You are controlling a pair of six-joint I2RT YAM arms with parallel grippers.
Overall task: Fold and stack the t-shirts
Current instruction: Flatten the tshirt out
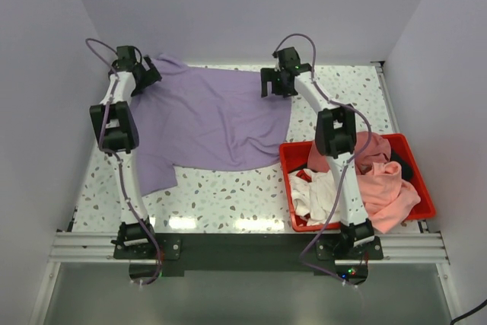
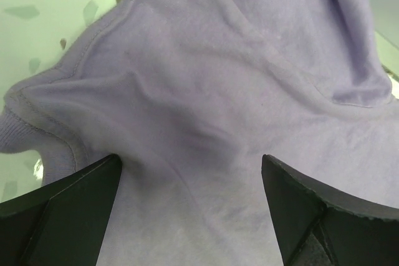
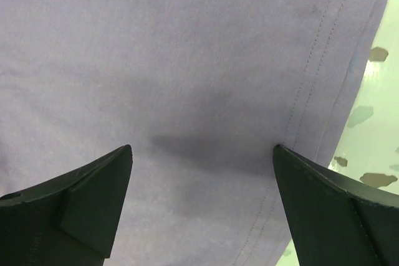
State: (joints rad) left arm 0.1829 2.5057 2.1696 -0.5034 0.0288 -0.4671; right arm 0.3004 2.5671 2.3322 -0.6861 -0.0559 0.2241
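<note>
A lavender t-shirt (image 1: 205,119) lies spread on the speckled table (image 1: 228,195), one sleeve hanging toward the front left. My left gripper (image 1: 146,74) is open over its far left corner, near the collar and shoulder; the cloth (image 2: 199,91) fills the space between the fingers (image 2: 68,210). My right gripper (image 1: 275,81) is open over the far right corner, just inside the stitched hem (image 3: 312,98); the fingers (image 3: 81,197) straddle flat cloth. Neither grips anything.
A red bin (image 1: 415,169) at the front right holds a pink shirt (image 1: 388,184), a white shirt (image 1: 316,195) and something dark. White walls enclose the back and sides. The metal rail with the arm bases runs along the front edge.
</note>
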